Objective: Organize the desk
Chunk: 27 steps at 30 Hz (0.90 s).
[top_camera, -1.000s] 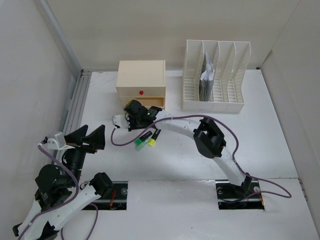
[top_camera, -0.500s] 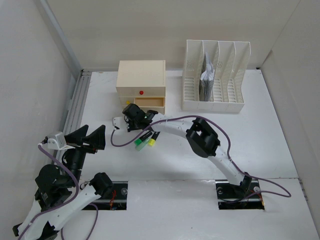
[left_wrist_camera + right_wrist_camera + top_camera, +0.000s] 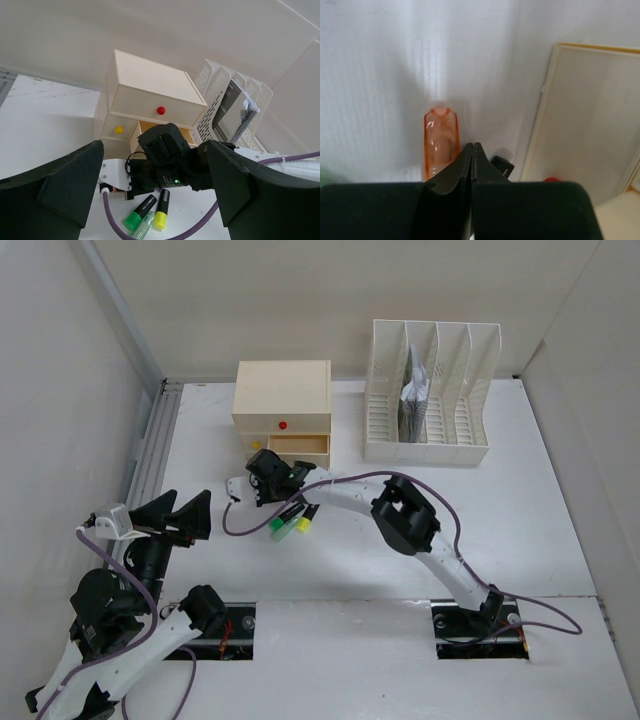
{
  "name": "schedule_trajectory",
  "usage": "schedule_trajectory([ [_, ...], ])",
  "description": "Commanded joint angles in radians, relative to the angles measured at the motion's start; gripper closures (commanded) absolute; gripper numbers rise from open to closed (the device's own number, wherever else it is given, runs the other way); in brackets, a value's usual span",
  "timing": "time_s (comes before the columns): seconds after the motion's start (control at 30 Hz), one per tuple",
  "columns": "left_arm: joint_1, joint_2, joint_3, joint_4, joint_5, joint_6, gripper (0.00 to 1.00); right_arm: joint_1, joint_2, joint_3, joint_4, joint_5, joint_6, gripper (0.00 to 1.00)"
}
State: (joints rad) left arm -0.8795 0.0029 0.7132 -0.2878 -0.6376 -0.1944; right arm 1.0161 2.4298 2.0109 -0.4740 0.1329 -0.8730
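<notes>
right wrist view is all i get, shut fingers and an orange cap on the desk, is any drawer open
Observer: Yes, the lower right drawer of the box is pulled out.
Operator: other pens nearby
Observer: Green and yellow highlighters lie on the desk, just on the near side of the right end effector.
Operator: where's the left arm
Observer: The left end effector is open, back near the desk's left edge and holding nothing.

White desk (image 3: 520, 510), beige drawer box (image 3: 282, 390), red knob (image 3: 160, 110), yellow knob (image 3: 118, 129), green highlighter (image 3: 136, 216)
</notes>
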Motion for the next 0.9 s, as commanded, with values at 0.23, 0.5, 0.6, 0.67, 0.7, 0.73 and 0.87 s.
schedule_trajectory([
  [0.23, 0.002, -0.109, 0.0, 0.042, 0.009, 0.016, 0.18, 0.03, -0.139, -0.078, -0.087, -0.141, 0.045, 1.0],
  [0.5, 0.002, -0.109, 0.0, 0.042, 0.009, 0.016, 0.18, 0.041, -0.193, -0.107, 0.011, -0.032, 0.085, 0.97],
  [0.6, 0.002, -0.109, 0.0, 0.042, 0.009, 0.016, 0.18, 0.041, -0.204, -0.107, 0.055, 0.002, 0.094, 0.91],
  [0.67, 0.002, -0.109, 0.0, 0.042, 0.009, 0.016, 0.18, 0.041, -0.213, -0.08, 0.014, -0.042, 0.103, 0.9],
  [0.7, 0.002, -0.109, 0.0, 0.042, 0.009, 0.016, 0.18, 0.041, -0.213, -0.052, -0.011, -0.067, 0.103, 0.87],
  [0.73, 0.002, -0.109, 0.0, 0.042, 0.009, 0.016, 0.18, 0.041, -0.201, -0.038, -0.035, -0.114, 0.103, 0.86],
  [0.87, 0.002, -0.118, 0.0, 0.042, 0.009, 0.016, 0.18, 0.041, -0.179, -0.024, -0.11, -0.187, 0.094, 0.79],
])
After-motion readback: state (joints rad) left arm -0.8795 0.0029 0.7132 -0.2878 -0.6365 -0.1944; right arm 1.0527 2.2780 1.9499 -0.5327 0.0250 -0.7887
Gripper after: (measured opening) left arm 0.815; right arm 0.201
